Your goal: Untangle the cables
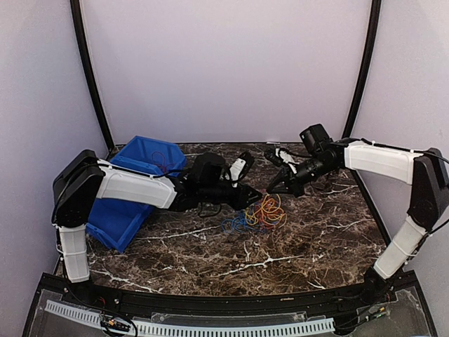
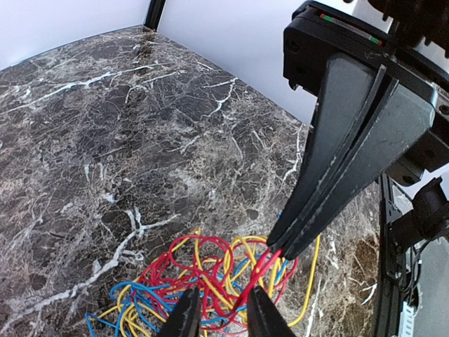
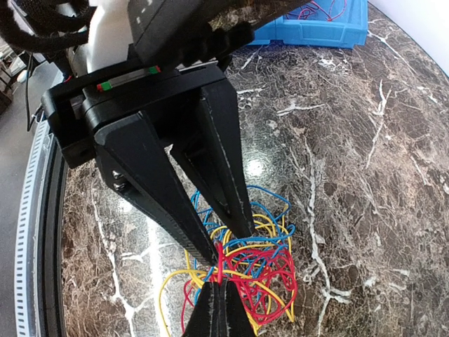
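Note:
A tangle of thin red [image 2: 172, 261], blue [image 2: 121, 293] and yellow [image 2: 313, 281] cables [image 1: 261, 214] lies on the marble table. My right gripper [image 3: 222, 282] is shut on a strand of the red cable [image 3: 222, 261] and holds it just above the pile. It also shows in the left wrist view [image 2: 279, 250] and the top view [image 1: 272, 188]. My left gripper [image 2: 219, 316] is open, its fingers astride that same raised red strand just below the right gripper's tips. It shows in the right wrist view [image 3: 228, 244] and the top view [image 1: 254, 200].
A blue bin [image 1: 133, 203] stands at the left rear under my left arm, with a few thin cables inside [image 3: 319, 10]. The table's right edge and a black frame post [image 2: 387, 232] are well away from the pile.

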Robot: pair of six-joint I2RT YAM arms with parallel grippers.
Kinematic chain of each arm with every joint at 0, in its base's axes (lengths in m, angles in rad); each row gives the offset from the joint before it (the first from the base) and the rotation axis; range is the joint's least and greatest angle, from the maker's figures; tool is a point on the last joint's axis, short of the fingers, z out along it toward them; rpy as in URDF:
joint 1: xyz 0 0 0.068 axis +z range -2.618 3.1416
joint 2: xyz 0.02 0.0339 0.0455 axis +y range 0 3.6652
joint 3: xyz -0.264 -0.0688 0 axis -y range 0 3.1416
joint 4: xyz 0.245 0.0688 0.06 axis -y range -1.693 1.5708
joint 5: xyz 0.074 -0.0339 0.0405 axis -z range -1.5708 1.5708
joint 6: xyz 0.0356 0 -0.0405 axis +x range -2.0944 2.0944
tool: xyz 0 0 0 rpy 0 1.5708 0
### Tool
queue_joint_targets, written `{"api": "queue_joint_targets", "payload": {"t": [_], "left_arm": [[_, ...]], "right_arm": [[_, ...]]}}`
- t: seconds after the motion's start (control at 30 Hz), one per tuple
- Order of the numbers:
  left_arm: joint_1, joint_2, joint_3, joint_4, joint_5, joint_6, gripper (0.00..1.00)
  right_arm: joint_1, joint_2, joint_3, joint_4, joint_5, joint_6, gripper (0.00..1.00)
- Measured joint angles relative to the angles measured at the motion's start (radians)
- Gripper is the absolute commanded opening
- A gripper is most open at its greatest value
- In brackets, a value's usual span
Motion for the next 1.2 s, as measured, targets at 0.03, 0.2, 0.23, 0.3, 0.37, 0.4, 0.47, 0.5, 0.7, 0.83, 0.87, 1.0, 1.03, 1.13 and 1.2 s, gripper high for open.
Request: {"api": "queue_joint_targets", "payload": {"t": [0.03, 0.2, 0.23, 0.3, 0.37, 0.4, 0.47, 0.5, 0.7, 0.83, 0.87, 1.0, 1.03, 1.13, 1.2], "left_arm": [[0.000, 0.006, 0.001, 0.004, 0.003, 0.004, 0.16], [0.000, 0.024, 0.020, 0.014, -0.001, 0.003, 0.03], [0.000, 0.025, 0.022, 0.016, -0.002, 0.002, 0.02], [0.000, 0.026, 0.024, 0.016, -0.005, -0.001, 0.01], [0.000, 0.027, 0.024, 0.021, -0.008, -0.006, 0.00], [-0.001, 0.027, 0.024, 0.023, -0.010, -0.011, 0.00], [-0.001, 0.027, 0.024, 0.030, -0.010, -0.021, 0.00], [-0.002, 0.027, 0.024, 0.035, -0.010, -0.024, 0.00], [-0.002, 0.027, 0.014, 0.069, -0.010, -0.058, 0.00], [-0.002, 0.027, -0.001, 0.075, -0.009, -0.076, 0.00], [-0.002, 0.027, -0.003, 0.075, -0.010, -0.078, 0.00], [-0.002, 0.026, -0.015, 0.080, -0.010, -0.096, 0.00], [-0.002, 0.021, -0.023, 0.084, -0.011, -0.101, 0.00], [-0.002, -0.008, -0.062, 0.103, -0.024, -0.115, 0.00], [-0.002, -0.039, -0.097, 0.117, -0.034, -0.129, 0.00]], "right_arm": [[0.000, -0.001, -0.005, 0.001, 0.000, 0.002, 0.01], [0.000, -0.014, -0.021, 0.006, 0.000, 0.008, 0.01], [0.000, -0.019, -0.024, 0.013, 0.000, 0.010, 0.01], [0.000, -0.023, -0.029, 0.023, 0.000, 0.012, 0.02], [0.000, -0.025, -0.034, 0.031, 0.000, 0.016, 0.06], [0.000, -0.025, -0.037, 0.033, -0.001, 0.016, 0.10], [0.000, -0.025, -0.042, 0.039, -0.002, 0.022, 0.22], [0.000, -0.025, -0.046, 0.045, -0.002, 0.025, 0.28], [0.000, -0.018, -0.064, 0.087, 0.022, 0.063, 0.43], [0.000, -0.004, -0.080, 0.119, 0.036, 0.081, 0.42], [0.000, -0.003, -0.085, 0.126, 0.038, 0.085, 0.40], [0.000, 0.013, -0.097, 0.154, 0.036, 0.106, 0.34], [0.000, 0.023, -0.097, 0.166, 0.032, 0.116, 0.32], [0.000, 0.064, -0.098, 0.201, 0.011, 0.140, 0.14], [0.001, 0.091, -0.104, 0.223, -0.001, 0.157, 0.13]]}}
